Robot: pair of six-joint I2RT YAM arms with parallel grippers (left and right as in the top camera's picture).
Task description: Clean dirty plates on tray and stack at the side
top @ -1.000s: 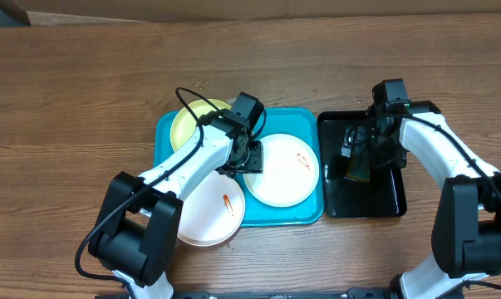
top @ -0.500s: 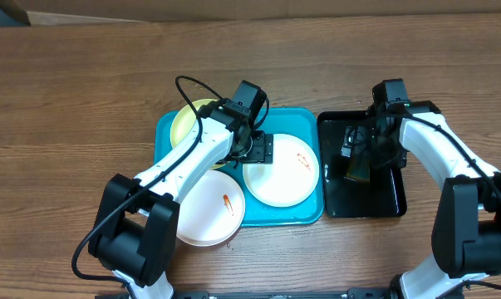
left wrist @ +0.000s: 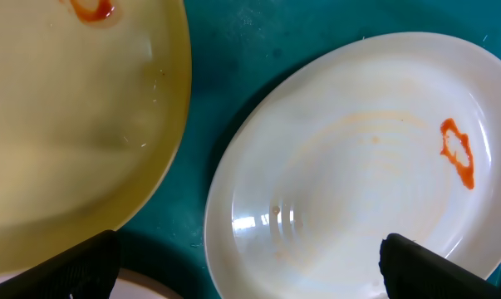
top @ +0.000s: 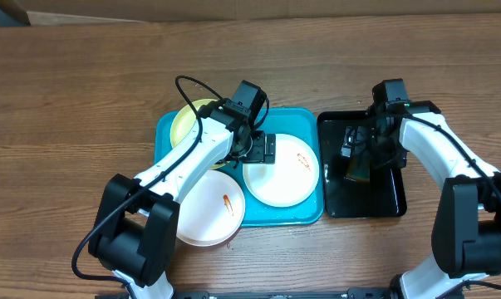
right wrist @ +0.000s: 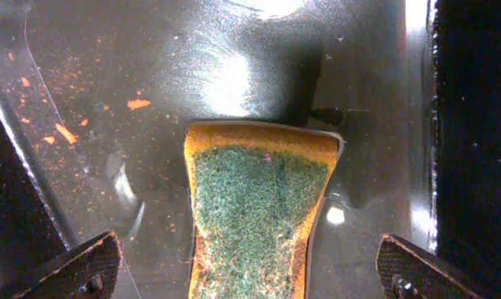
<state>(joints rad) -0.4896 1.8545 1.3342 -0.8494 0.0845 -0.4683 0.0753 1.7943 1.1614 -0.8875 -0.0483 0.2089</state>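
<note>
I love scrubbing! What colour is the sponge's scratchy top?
Dark green, on the yellow-orange sponge; it shows best in the right wrist view.

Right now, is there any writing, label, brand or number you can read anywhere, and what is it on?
None: no readable text in any view.
Plates: blank; the red marks are smears, not writing.
Blue tray: no label.
Black tray: no label.
Sponge: no brand showing.
</note>
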